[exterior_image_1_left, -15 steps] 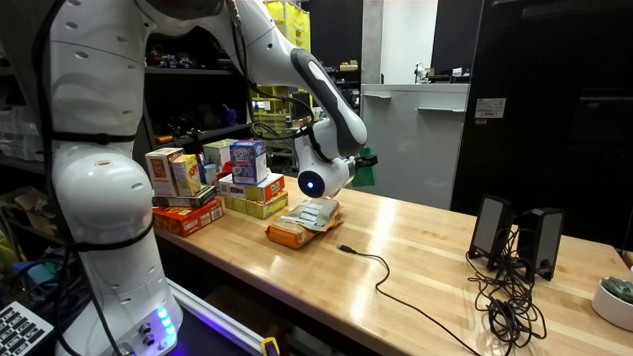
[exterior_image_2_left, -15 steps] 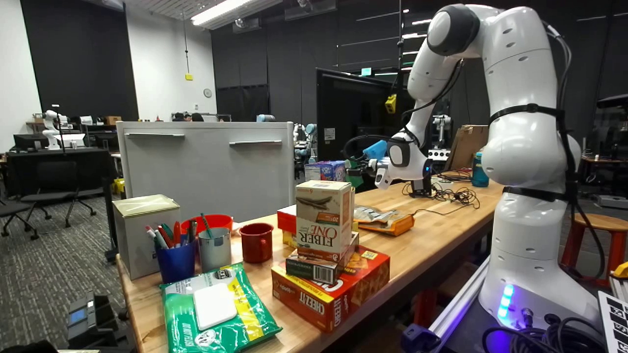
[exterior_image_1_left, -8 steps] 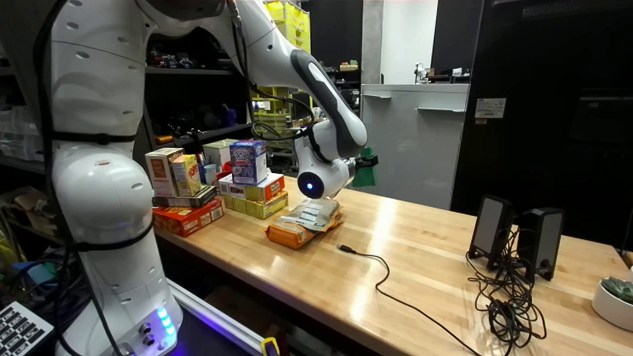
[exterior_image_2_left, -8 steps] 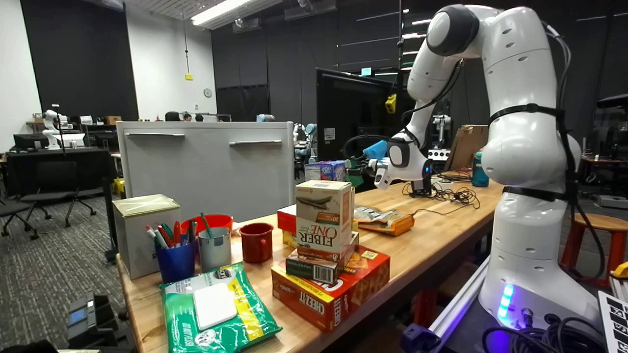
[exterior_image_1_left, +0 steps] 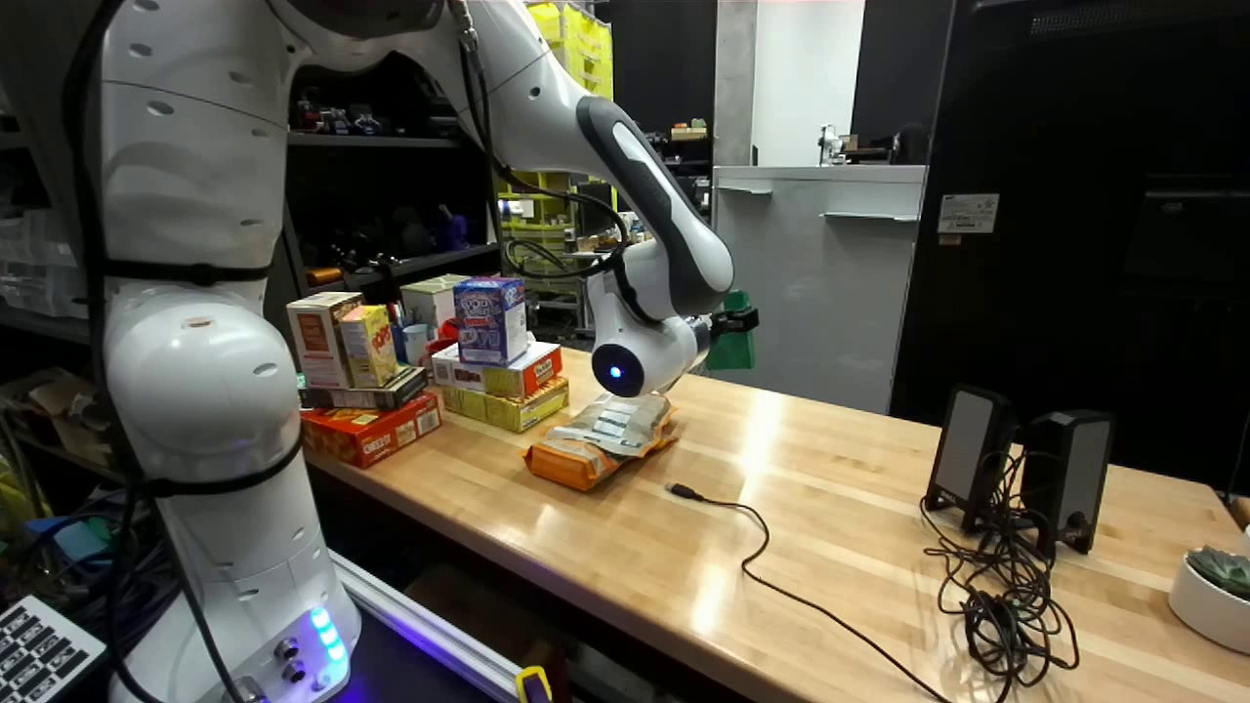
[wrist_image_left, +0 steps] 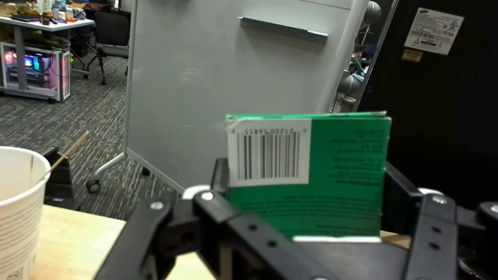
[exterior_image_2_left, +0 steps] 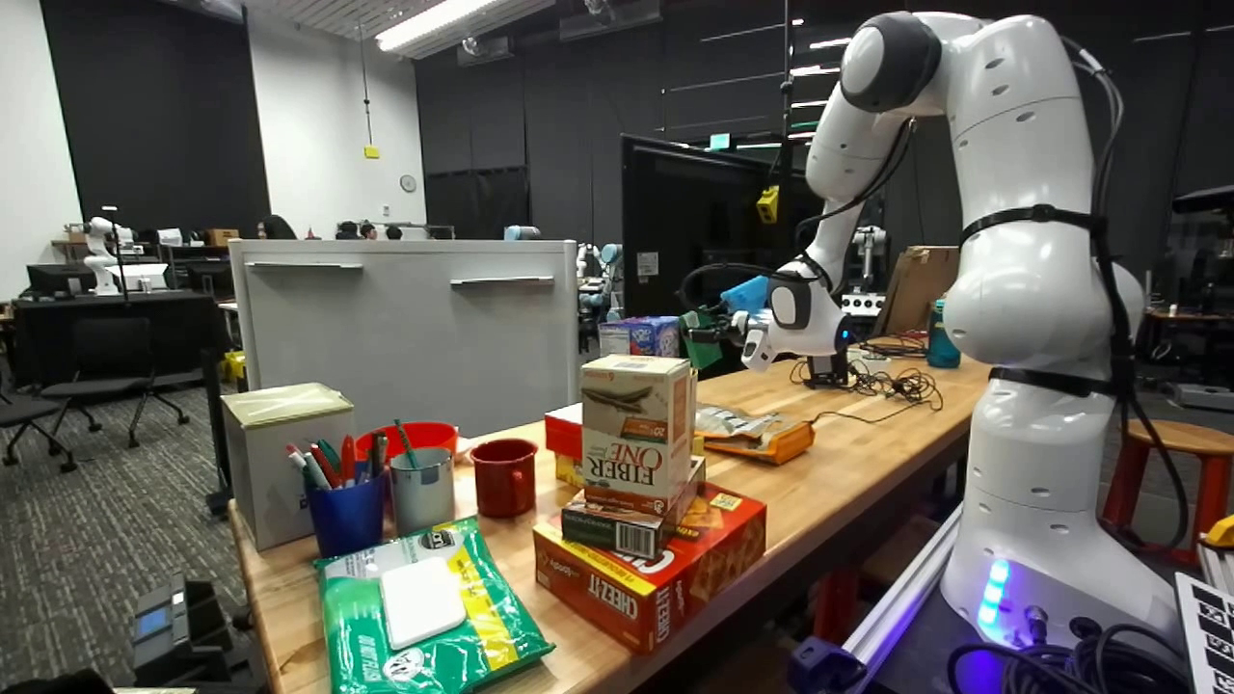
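My gripper (wrist_image_left: 307,175) clamps a green box (wrist_image_left: 346,163) by two opposite sides, its barcode (wrist_image_left: 270,153) in plain sight in the wrist view. The box hangs clear of the table (exterior_image_1_left: 830,469), seen in an exterior view against a grey board (exterior_image_1_left: 820,293); whether it is above the table or past its edge, I cannot tell. At left in the wrist view, a white cup (wrist_image_left: 17,217) stands on the table, a thin stick (wrist_image_left: 66,153) leaning out over its rim, both apart from the box. In both exterior views, an orange bag (exterior_image_1_left: 576,459) lies on the table; in an exterior view, a cable plug (exterior_image_1_left: 685,491) rests near it, with two speakers (exterior_image_1_left: 972,454) upright farther along. A purple box (exterior_image_1_left: 491,322) stands on a red-and-white box (exterior_image_1_left: 537,369), itself stacked on a yellow box (exterior_image_1_left: 508,410). In an exterior view, a Fiber One box (exterior_image_2_left: 627,434) stands on a dark box (exterior_image_2_left: 603,528), which lies on a Cheez-It box (exterior_image_2_left: 656,583), with a red mug (exterior_image_2_left: 504,479) nearby and a green bag (exterior_image_2_left: 362,636) in the foreground.
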